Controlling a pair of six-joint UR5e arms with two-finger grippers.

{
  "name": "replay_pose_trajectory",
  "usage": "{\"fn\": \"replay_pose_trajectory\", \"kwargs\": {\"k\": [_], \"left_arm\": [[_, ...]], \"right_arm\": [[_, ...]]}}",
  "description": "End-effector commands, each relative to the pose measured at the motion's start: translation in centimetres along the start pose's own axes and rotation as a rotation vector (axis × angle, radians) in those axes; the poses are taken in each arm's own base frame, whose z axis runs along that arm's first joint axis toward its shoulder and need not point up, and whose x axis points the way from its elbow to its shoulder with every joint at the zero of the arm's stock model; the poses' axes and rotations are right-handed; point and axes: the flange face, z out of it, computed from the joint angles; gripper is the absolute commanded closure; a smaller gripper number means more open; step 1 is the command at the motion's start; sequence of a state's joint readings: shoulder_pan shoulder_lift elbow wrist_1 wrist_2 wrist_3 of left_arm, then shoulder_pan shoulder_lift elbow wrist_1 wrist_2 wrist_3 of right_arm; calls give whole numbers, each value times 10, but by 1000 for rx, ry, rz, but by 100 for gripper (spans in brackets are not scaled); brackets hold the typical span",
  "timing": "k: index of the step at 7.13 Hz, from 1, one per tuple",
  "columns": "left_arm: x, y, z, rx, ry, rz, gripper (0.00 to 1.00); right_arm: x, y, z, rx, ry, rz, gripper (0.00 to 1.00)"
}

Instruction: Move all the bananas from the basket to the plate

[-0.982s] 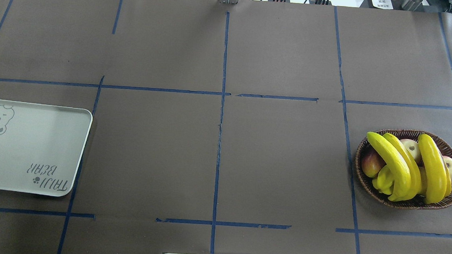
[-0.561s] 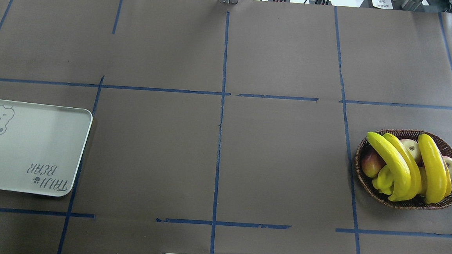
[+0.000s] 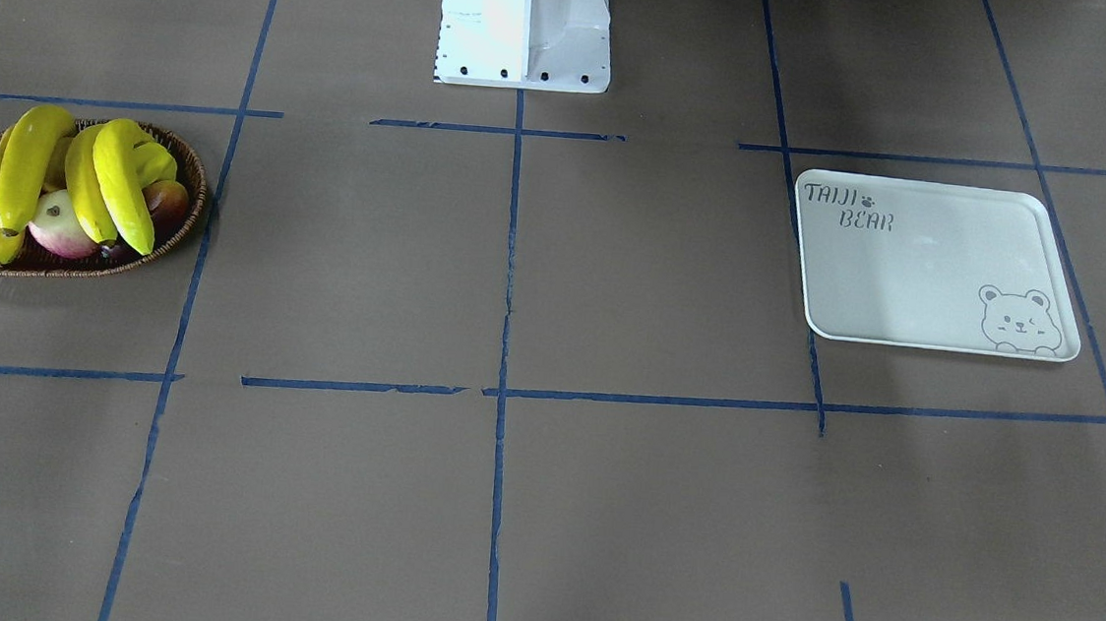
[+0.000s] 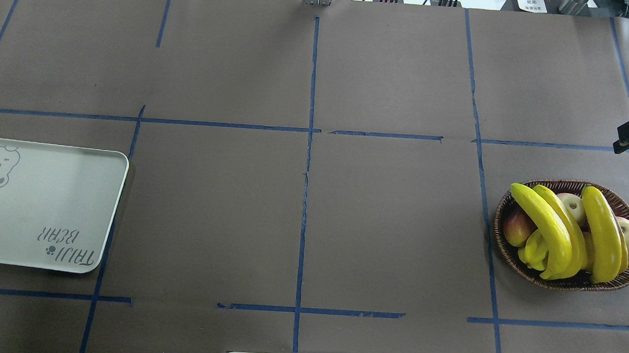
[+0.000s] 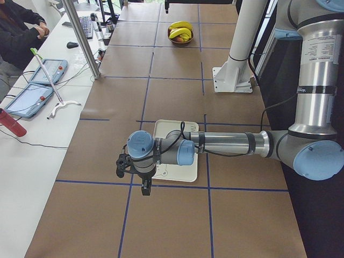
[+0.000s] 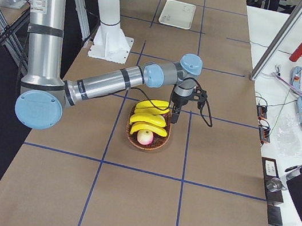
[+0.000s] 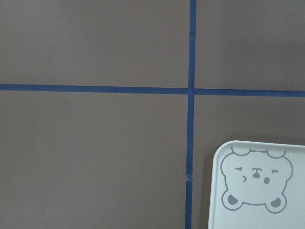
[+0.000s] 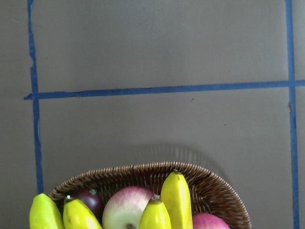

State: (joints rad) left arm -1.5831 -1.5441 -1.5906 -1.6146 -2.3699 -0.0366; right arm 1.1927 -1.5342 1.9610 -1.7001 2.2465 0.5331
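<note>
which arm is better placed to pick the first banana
The right arm: the right gripper hangs just beside the basket of bananas, while the left gripper is over by the plate, at the table's other end.

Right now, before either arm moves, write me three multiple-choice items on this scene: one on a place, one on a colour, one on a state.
1. Where do the bananas lie?
A) on the plate
B) in the basket
C) on the floor

2. What colour are the tape lines?
A) blue
B) red
C) white

3. What state is the plate in?
A) holds one banana
B) piled with round fruit
C) holds no fruit

Answers:
1 B, since the overhead view shows them resting inside the wicker rim.
2 A, since every grid line reads blue in each view.
3 C, since only the bear face and lettering show on its surface.
</note>
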Motion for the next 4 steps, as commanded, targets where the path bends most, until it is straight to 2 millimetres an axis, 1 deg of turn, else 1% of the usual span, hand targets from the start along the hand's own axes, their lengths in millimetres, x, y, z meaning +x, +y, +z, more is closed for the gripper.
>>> {"fn": "replay_pose_trajectory", "kwargs": {"k": [1,2,4], "left_arm": [[2,1,-2,4,0,4,0],[3,0,-3,6,0,6,0],[8,-1,-8,16,1,16,0]], "right_arm": [[-31,24,41,-81,29,14,0],[-25,32,51,-106,42,19,0],[-18,37,58,-114,67,27,0]]}}
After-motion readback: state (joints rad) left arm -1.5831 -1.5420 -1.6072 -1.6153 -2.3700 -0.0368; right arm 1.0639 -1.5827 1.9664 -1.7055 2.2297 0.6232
